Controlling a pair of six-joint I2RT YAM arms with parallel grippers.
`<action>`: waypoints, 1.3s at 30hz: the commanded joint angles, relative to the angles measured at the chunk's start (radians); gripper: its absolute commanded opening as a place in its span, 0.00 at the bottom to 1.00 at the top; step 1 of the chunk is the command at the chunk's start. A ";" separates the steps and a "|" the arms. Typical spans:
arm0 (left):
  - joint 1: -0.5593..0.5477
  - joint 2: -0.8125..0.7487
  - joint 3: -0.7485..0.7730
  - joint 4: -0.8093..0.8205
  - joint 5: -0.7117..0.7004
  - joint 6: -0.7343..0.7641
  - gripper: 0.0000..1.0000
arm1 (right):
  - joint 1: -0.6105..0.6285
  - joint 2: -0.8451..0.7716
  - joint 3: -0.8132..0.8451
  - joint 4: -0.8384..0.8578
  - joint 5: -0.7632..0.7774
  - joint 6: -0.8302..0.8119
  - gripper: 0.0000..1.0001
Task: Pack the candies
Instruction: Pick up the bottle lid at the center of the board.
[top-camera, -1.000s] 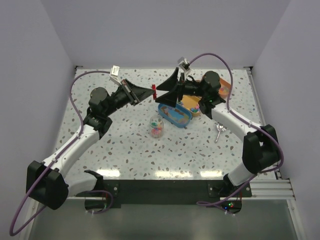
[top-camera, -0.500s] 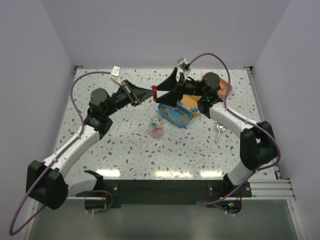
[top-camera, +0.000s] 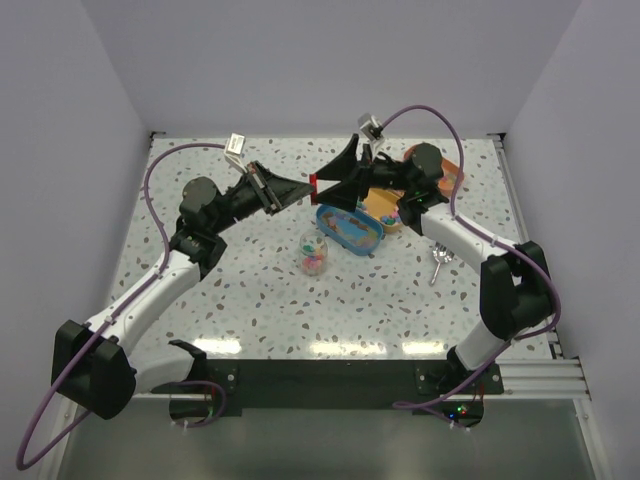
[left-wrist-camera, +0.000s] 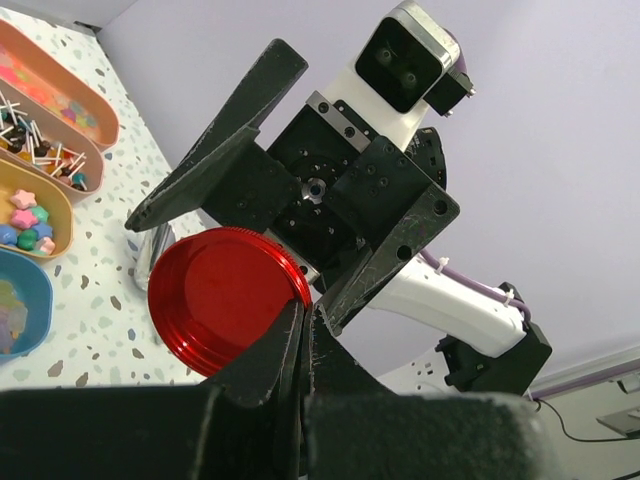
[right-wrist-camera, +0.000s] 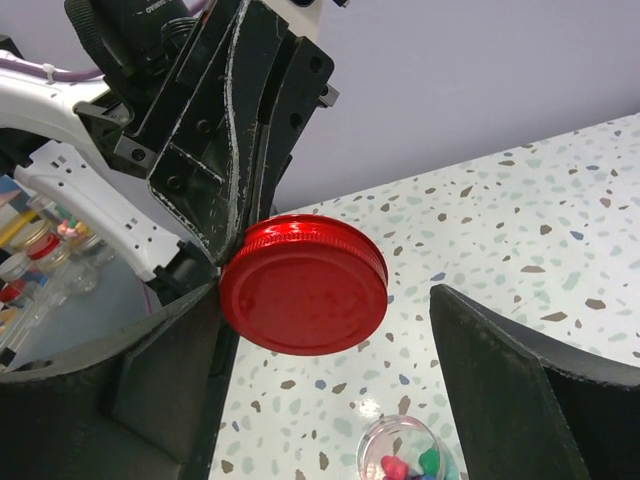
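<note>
Two claws faced each other in the upper middle of the top view. The left gripper (left-wrist-camera: 303, 325) was clenched on the rim of the red round metal lid (left-wrist-camera: 225, 300), and the right gripper (right-wrist-camera: 325, 292) gaped around it. With only that rim pinch, an early release could drop the lid. Tiny mixed-colour candies (top-camera: 313, 259) lay in the small clear jar (top-camera: 312, 243) lower in frame, well apart.

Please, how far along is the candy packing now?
Done: the open jar holds some candies. In hand: the left gripper pinches the red lid in the air, between the open jaws of the right gripper. Left: likely passing the lid over and closing the jar.
</note>
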 joint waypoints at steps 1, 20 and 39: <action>-0.002 -0.008 -0.005 0.041 0.019 -0.004 0.00 | -0.003 -0.006 0.024 0.018 -0.026 -0.029 0.86; -0.011 -0.005 -0.002 0.030 0.007 0.010 0.00 | -0.002 -0.006 0.016 0.021 -0.018 -0.025 0.79; -0.013 -0.014 0.010 -0.004 0.007 0.042 0.00 | -0.002 -0.005 0.015 -0.042 -0.006 -0.078 0.79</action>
